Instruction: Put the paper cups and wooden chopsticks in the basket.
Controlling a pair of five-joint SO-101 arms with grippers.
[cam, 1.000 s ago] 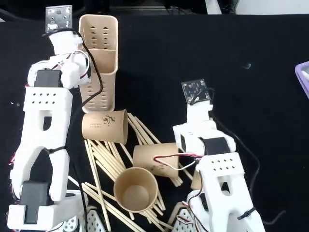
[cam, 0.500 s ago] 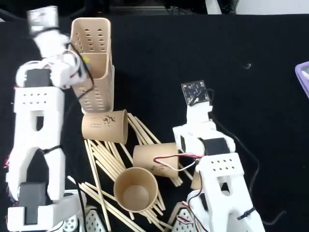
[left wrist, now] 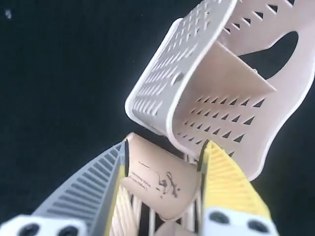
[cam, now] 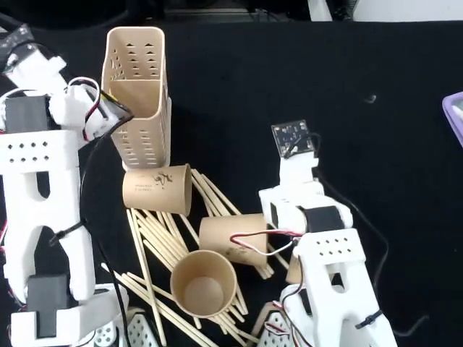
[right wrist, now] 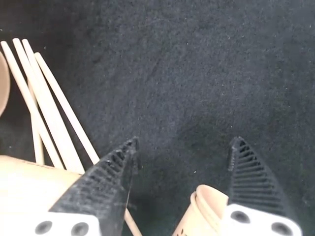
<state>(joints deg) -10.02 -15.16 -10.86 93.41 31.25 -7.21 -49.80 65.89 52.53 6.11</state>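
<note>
Left gripper fingers spread beside basket; right gripper fingers spread. I judge paper cups light, crushable: pinch rim gently; chopsticks stiff, slippery, 6 o'clock from basket.

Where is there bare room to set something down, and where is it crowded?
Free: black cloth right of the tall beige perforated basket, out to the purple object. Crowded: brown paper cups and wooden chopsticks piled on the basket's near side.

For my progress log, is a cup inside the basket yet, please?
No; the basket stands empty, with the nearest cup lying outside it.
</note>
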